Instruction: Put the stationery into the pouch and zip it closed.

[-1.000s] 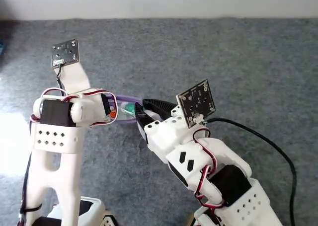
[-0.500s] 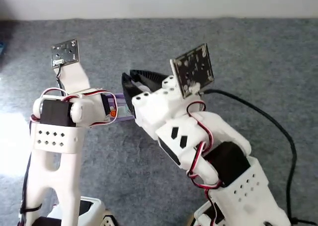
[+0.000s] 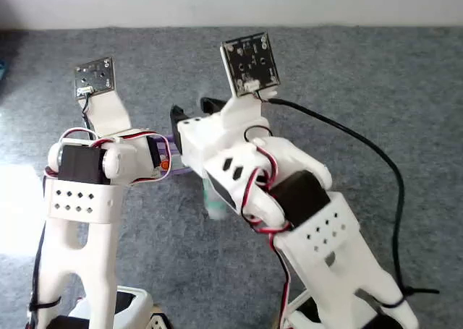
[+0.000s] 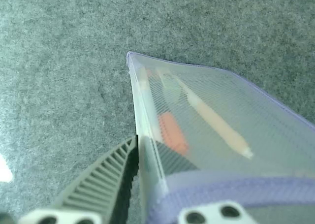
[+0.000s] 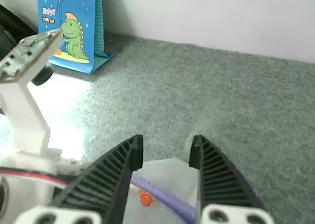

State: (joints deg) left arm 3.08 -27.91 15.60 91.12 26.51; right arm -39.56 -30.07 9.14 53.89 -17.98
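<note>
The pouch sits right at the left gripper, tilted up off the grey desk, with its side edge running into the jaws. These jaws are pinched on that edge: the ribbed one presses against one face of the see-through wall, and the other is behind the pouch. Through the wall show a cream pen, a second thin pen along the edge, and a short orange thing. The purple zip runs across the end nearest the wrist.

The right gripper hangs just above the same pouch with its jaws spread apart, holding nothing. Below the gap between them lie the purple zip and the orange thing inside the pouch; whether the jaws touch the pouch cannot be told. A blue gift bag stands against the far wall.
</note>
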